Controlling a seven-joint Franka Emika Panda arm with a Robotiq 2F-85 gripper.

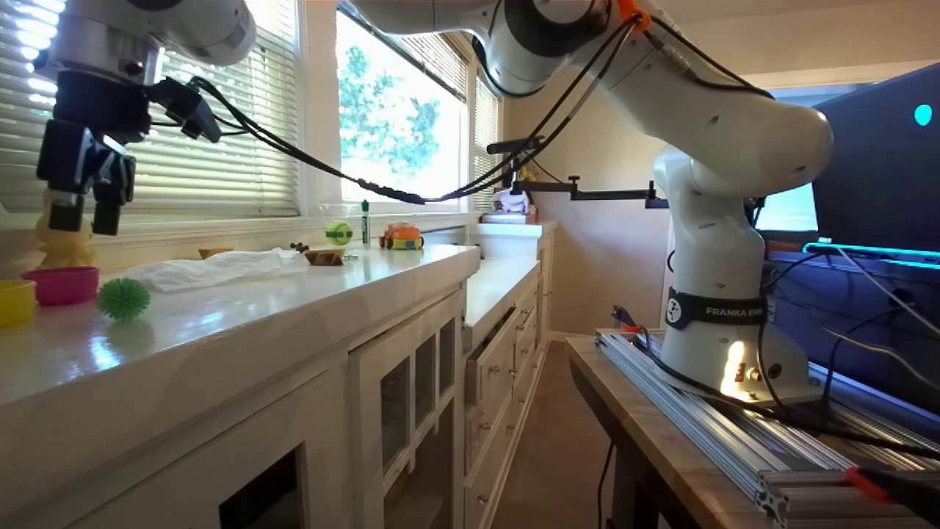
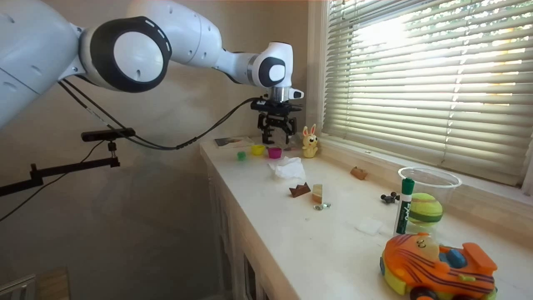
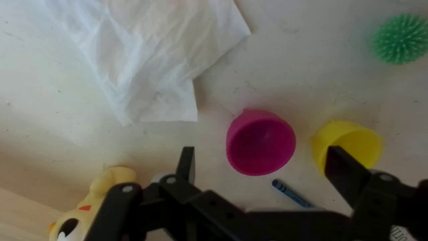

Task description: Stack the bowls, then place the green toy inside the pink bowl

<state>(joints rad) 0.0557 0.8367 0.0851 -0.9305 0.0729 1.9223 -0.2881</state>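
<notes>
Black fingers (image 3: pixel 186 164) spread wide, pinching nothing, above the table (image 2: pixel 312 246). Between them in the wrist view: one magenta-pink round plastic bowl (image 3: pixel 260 145), upright, mouth up, small nub on its outer side toward that view's top. Just beside it, apart: one bright yellow round plastic bowl (image 3: pixel 359 140), also mouth up, partly covered by a fingertip there. Two bowls total, unstacked, near the table's far end. Outlines round, so no long axis readable. One green spiky ball (image 3: pixel 401 39), apart from both bowls, nearer the table's front edge than they are; round, spikes pointing all ways.

One short blue crayon (image 3: pixel 291 193), long axis slanting, near the pink bowl; made out in the wrist view only. One crumpled white tissue-like sheet (image 3: pixel 157 63) near the pink bowl. One pale yellow rabbit figure (image 2: pixel 310 143), upright by the table's back edge; whole in an exterior view, cut off in the wrist view. One flat printed sheet (image 2: pixel 232 141), table's far front corner.

Toward the opposite end: three small brown pieces (image 2: pixel 300 190), one small black piece (image 2: pixel 389 198), one clear plastic cup (image 2: pixel 449 193), one yellow-green ball (image 2: pixel 424 210) seen through it, inside or behind unclear, one green-capped white marker (image 2: pixel 404 206), upright, one orange toy car (image 2: pixel 441 266). Ball, marker, car: both exterior views, outside the wrist view. White arm base (image 1: pixel 712 257): an exterior view only.
</notes>
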